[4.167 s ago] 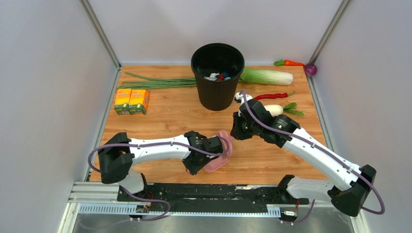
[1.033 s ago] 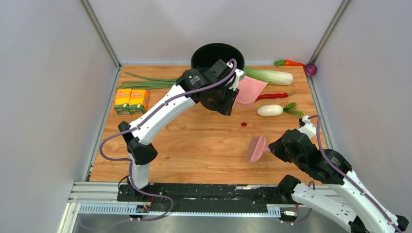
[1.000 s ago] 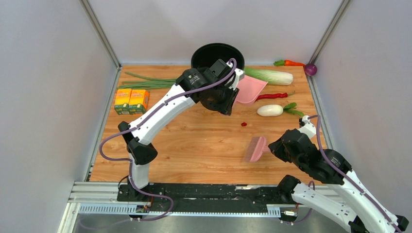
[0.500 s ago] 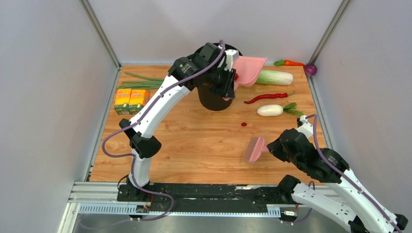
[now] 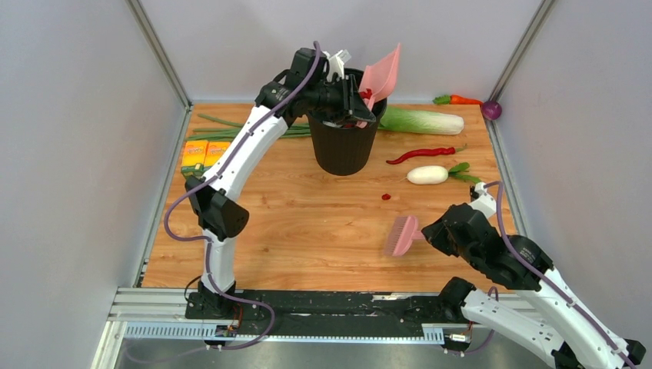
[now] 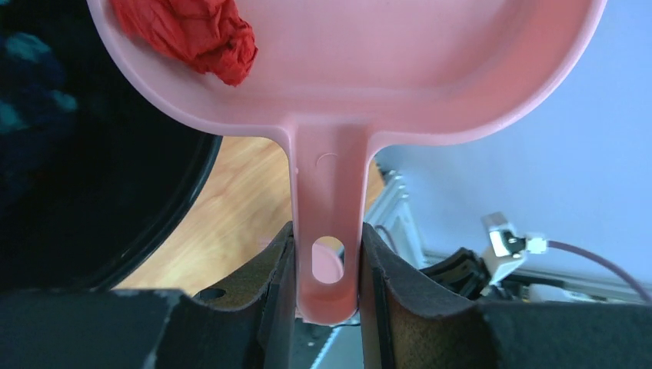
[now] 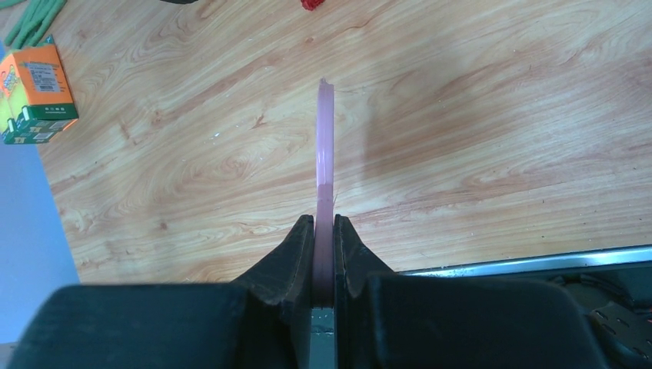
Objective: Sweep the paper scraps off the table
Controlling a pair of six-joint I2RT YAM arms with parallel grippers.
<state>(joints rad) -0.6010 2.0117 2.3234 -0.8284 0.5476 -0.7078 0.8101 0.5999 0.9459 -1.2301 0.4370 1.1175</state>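
Observation:
My left gripper [image 5: 355, 104] is shut on the handle of the pink dustpan [image 5: 380, 75], held tilted up over the rim of the black bin [image 5: 344, 142]. In the left wrist view the gripper [image 6: 327, 269] clamps the dustpan [image 6: 400, 69], and red paper scraps [image 6: 200, 34] lie at its lip over the bin's dark inside [image 6: 84, 169]. One red scrap [image 5: 386, 197] lies on the table [image 5: 307, 231]; it also shows in the right wrist view [image 7: 311, 4]. My right gripper [image 5: 427, 234] is shut on the pink brush [image 5: 402, 235], low over the table; the right wrist view shows this gripper [image 7: 324, 231] on the brush [image 7: 325, 154] edge-on.
Two orange juice boxes [image 5: 205, 154] and green onions [image 5: 231, 127] lie at the left. A cabbage [image 5: 423, 121], a red chili pepper [image 5: 423, 154], a white radish [image 5: 428, 174], a carrot [image 5: 461, 99] and a purple ball [image 5: 492, 110] lie at the back right. Grey walls surround the table.
My left arm has lifted the dustpan from in front of the bin up over its rim and tilted it steeply. My right arm with the brush has moved to the right.

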